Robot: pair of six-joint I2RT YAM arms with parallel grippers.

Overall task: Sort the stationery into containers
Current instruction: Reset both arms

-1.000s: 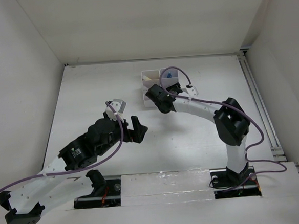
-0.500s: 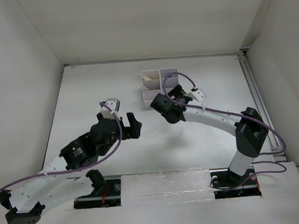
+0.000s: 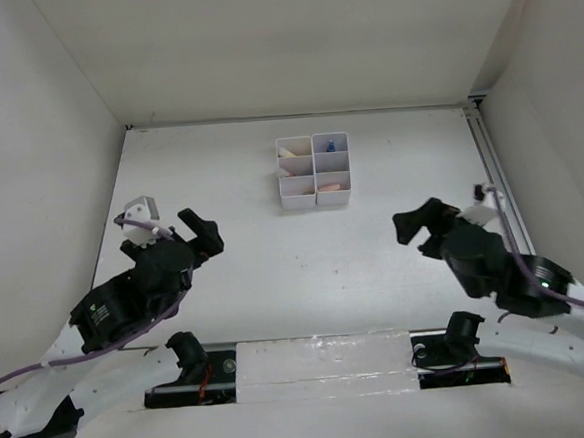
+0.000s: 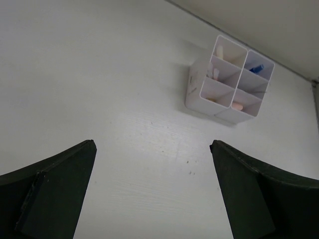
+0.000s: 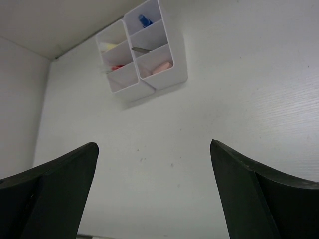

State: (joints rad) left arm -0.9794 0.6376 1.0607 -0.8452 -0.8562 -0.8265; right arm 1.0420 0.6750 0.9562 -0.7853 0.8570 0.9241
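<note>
The white six-compartment container [image 3: 316, 203] stands at the far middle of the table. It holds a blue-capped bottle [image 3: 331, 146], a pale yellow bar [image 3: 288, 153] and a pink eraser [image 3: 332, 187]. It also shows in the left wrist view [image 4: 195, 89] and in the right wrist view [image 5: 167, 81], where something red [image 5: 117, 66] and a dark item [image 5: 139, 49] lie inside. My left gripper [image 3: 205, 231] is open and empty, near left of the container [image 4: 152, 144]. My right gripper [image 3: 417, 220] is open and empty, near right of it [image 5: 153, 144].
White walls close the table at the back and on both sides. A rail [image 3: 501, 199] runs along the right edge. The arm bases [image 3: 191, 356] sit at the near edge. No loose stationery shows on the table surface.
My right arm has pulled back from over the container to the near right. My left arm has swung back to the near left. Both grippers stay open and empty.
</note>
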